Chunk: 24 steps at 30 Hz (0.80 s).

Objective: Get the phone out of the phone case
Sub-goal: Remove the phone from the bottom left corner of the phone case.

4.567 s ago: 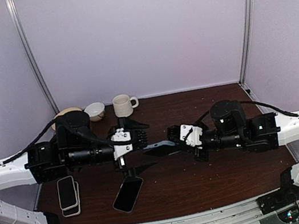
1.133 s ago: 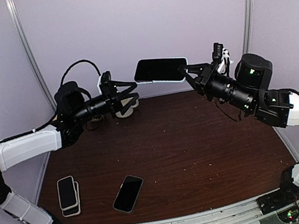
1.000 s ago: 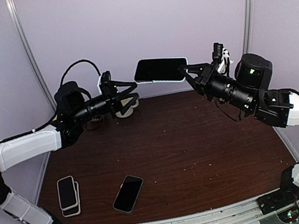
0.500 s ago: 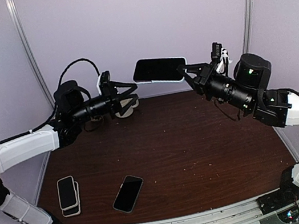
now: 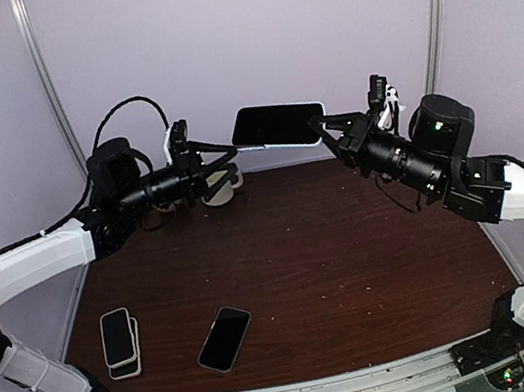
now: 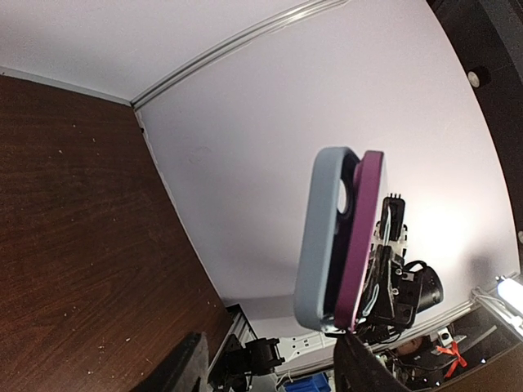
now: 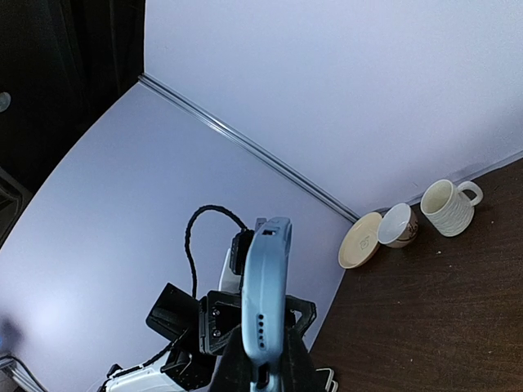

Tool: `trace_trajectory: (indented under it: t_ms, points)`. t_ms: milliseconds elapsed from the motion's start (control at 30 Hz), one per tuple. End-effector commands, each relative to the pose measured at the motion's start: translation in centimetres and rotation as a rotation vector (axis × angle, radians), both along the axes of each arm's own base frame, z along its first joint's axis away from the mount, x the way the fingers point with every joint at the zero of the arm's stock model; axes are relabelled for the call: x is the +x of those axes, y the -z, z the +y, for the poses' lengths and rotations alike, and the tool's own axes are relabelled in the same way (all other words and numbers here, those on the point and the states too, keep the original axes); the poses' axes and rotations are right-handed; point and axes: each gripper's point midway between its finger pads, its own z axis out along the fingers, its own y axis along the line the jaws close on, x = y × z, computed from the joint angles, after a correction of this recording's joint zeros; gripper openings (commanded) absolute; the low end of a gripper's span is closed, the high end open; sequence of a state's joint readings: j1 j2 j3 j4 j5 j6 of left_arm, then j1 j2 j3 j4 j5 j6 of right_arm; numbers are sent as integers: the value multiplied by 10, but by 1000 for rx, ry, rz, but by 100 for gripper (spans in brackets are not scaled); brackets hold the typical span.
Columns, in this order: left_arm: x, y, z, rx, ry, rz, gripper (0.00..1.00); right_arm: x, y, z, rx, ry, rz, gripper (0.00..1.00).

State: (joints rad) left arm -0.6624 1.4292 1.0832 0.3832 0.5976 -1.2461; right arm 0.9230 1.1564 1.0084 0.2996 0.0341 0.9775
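Observation:
High above the table, my right gripper (image 5: 319,128) is shut on one end of the phone case (image 5: 277,124), holding it roughly level. In the left wrist view the light blue phone case (image 6: 323,237) and the purple phone (image 6: 362,237) gape apart at the far end and meet at the held end. My left gripper (image 5: 231,158) is open just left of the case's free end, its upper fingertip against the corner. Its dark fingers (image 6: 176,371) frame the bottom of the left wrist view. In the right wrist view the case (image 7: 266,294) stands edge-on between my right gripper's (image 7: 263,363) fingers.
A black phone (image 5: 224,339) lies on the dark wooden table (image 5: 351,241) near the front. A stack of phones (image 5: 118,341) lies at the front left. A cup (image 7: 448,207), a bowl (image 7: 399,224) and a plate (image 7: 362,239) stand at the back wall.
Several seconds ago both arms were low over the table; they have since lifted the case high. Over the last second the case and my left gripper drifted slightly left and up.

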Motion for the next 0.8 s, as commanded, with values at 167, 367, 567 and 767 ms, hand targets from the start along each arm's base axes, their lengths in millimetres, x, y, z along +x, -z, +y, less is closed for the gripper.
trace_trajectory:
  t_ms: [167,367,567,767]
  points:
    - [-2,-23,1,-26,-9,-76,56,-9,-34,-10,104,-13,-78,0]
    - [1,-18,-1,-22,-12,-72,56,-10,-36,-7,124,-32,-75,0]
    - [4,-16,-5,-20,-4,-74,56,-15,-33,4,171,-102,-55,0]
    - [9,-10,-9,-17,-6,-65,56,-18,-35,12,212,-149,-53,0]
